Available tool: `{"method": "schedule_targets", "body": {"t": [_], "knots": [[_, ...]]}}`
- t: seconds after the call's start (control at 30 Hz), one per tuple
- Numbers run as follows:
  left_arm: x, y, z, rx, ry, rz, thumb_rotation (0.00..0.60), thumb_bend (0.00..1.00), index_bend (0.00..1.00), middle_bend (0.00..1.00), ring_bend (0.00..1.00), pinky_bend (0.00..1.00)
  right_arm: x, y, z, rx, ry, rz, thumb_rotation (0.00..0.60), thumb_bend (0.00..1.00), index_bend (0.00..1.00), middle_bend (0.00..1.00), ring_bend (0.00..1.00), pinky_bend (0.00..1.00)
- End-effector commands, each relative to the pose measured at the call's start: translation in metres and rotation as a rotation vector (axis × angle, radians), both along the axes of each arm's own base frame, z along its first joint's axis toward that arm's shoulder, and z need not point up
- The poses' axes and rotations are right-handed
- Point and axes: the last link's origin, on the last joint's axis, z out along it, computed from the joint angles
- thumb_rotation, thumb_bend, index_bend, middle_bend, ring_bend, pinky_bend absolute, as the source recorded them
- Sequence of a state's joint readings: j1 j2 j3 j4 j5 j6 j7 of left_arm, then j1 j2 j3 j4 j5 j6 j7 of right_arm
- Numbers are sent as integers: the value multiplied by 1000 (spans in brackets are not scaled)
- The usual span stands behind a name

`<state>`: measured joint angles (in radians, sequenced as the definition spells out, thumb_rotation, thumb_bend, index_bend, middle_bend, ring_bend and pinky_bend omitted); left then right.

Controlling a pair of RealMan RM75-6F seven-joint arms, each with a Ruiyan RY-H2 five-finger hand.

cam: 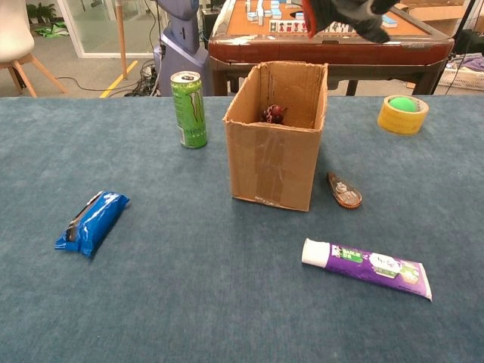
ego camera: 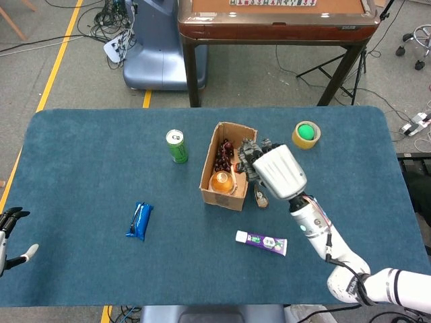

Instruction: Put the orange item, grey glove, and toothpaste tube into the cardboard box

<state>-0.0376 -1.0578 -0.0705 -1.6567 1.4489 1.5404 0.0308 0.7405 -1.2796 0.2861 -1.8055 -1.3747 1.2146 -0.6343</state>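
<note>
Nearest the robot, the toothpaste tube (cam: 366, 262) lies flat on the blue surface (cam: 189, 302), untouched, at about 5 o'clock from the cardboard box (cam: 276, 155) and well apart from it. The left hand (ego camera: 10, 232) hovers over the near left edge of the surface with its fingers spread, holding nothing. A blue snack packet (cam: 92, 221) lies at about 8 o'clock from the box, and a small brown object (cam: 344, 190) sits just beside the box's right wall.

The box stands open near the middle of the surface. From the head view, the orange item (ego camera: 222, 182) sits inside its near end, with a dark red bunch (ego camera: 224, 153) behind it. The right hand (ego camera: 276, 171) hovers at the box's right rim, fingers curled around the grey glove (ego camera: 250, 156), which hangs over the opening but is not yet released; in the chest view only the glove's dark fabric shows at the top edge, above the box.

So 1 of the 3 things looks done, the glove seems about to go in, and the tube is left to fetch.

Farther back, a green can (cam: 189, 109) stands upright at about 10 o'clock from the box, and a yellow tape roll (cam: 402, 114) with a green ball in it sits at about 2 o'clock. Beyond the surface stand a wooden table (ego camera: 276, 27) carrying mahjong tiles, a blue-grey machine base (ego camera: 156, 47), loose cables and a yellow floor line (ego camera: 57, 57).
</note>
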Motion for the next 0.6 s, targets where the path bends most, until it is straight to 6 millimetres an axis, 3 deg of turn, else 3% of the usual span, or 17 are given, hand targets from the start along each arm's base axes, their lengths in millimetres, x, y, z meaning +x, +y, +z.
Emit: {"method": "schedule_targets", "body": {"t": [0.03, 0.2, 0.33, 0.47, 0.6], "knots": [[0, -1, 2, 4, -4, -3, 600, 159, 263, 207, 237, 473, 7, -7, -17, 33, 8, -10, 600, 302, 693, 680, 688, 830], [0, -1, 5, 13, -12, -5, 600, 158, 263, 207, 237, 473, 5, -19, -40, 75, 27, -44, 600, 204, 643, 601, 611, 760], [-1, -2, 7, 16, -17, -4, 600, 159, 263, 208, 237, 473, 1, -26, -52, 104, 55, -84, 600, 22, 435, 452, 461, 612], [0, -2, 7, 13, -17, -5, 600, 159, 263, 211, 237, 473, 1, -28, -56, 131, 58, -103, 600, 0, 155, 238, 248, 414], [0, -2, 6, 11, -15, -6, 600, 159, 263, 212, 237, 473, 3, -26, -52, 117, 41, -84, 600, 0, 99, 172, 193, 378]]}}
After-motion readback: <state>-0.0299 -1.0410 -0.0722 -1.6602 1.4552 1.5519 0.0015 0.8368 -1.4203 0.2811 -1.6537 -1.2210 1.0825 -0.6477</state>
